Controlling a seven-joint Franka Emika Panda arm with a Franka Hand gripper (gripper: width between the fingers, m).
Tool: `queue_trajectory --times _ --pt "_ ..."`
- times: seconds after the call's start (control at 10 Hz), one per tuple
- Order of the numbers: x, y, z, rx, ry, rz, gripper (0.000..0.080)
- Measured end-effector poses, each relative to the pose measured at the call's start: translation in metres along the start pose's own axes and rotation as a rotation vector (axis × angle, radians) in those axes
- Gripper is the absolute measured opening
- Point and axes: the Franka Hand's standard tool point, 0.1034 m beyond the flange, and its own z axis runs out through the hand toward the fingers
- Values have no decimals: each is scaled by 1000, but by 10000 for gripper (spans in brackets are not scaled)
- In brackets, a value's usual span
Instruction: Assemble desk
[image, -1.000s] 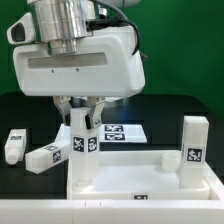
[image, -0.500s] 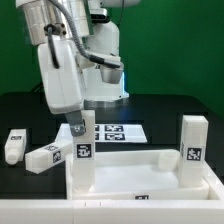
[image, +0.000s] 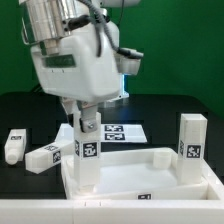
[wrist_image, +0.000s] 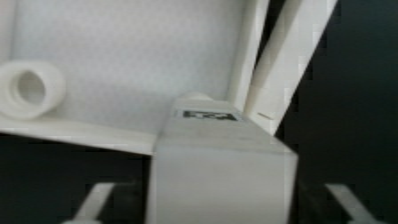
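The desk top (image: 150, 160), a white rimmed tray, lies at the front of the black table. One white tagged leg (image: 88, 155) stands upright in its corner at the exterior view's left, and a second leg (image: 192, 143) stands in the right corner. My gripper (image: 88, 122) straddles the top of the left leg. In the wrist view that leg (wrist_image: 222, 165) sits between my fingers (wrist_image: 98, 205) with dark gaps on both sides, so the gripper (wrist_image: 222, 208) is open and grips nothing. A round socket (wrist_image: 25, 88) shows in the desk top (wrist_image: 125, 60).
Two loose legs (image: 14, 146) (image: 45, 157) lie on the table at the exterior view's left. The marker board (image: 124, 131) lies flat behind the desk top. The white robot base stands at the back.
The wrist has swung from square to sit at an angle over the left leg. The jaws have spread off the leg, which stays upright in its corner.
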Motion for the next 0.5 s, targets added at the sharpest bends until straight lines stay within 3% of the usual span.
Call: queue_trajectory --times 0.1,0.2,0.4,0.5 --pt "-6 -3 -1 3 2 -1 527" --pt "-4 -1 0 0 2 -111 622" --pt "-3 0 0 -4 2 -239 645" --pt "-8 -4 -2 -37 21 -523 645"
